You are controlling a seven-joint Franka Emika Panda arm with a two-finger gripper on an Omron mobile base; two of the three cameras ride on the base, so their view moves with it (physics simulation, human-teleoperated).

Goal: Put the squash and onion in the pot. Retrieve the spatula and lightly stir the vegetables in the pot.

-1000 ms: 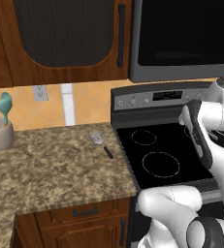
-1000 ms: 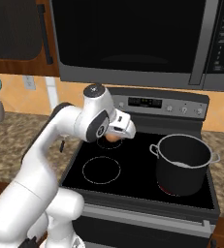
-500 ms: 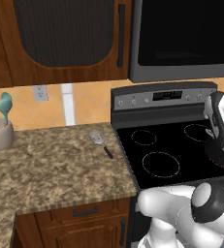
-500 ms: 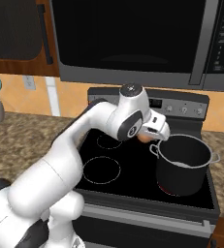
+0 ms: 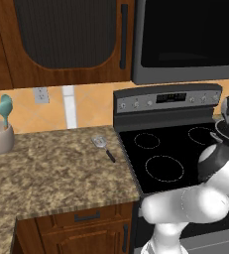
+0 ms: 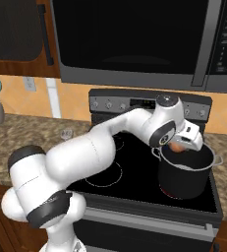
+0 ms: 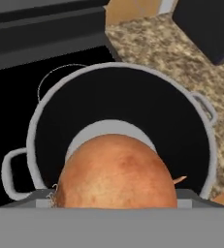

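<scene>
The claw [image 6: 180, 145] hangs just over the open mouth of the pot [image 6: 186, 173] and grips the onion [image 7: 116, 173], a round tan-pink ball that sits directly above the pot's pale bottom in the hand view. The finger tips themselves are covered by the onion, so the grip is judged from the ball held between them. The pot stands on the front right burner of the stove [image 6: 134, 192], near the stove's right edge, with its two small handles to the sides. Farther left, the spatula [image 5: 103, 147] lies flat on the granite surface [image 5: 51, 173], close to the edge that meets the stove. At the far left of this surface, near the back wall, a cup [image 5: 0, 139] holds teal utensils [image 5: 5, 108].
</scene>
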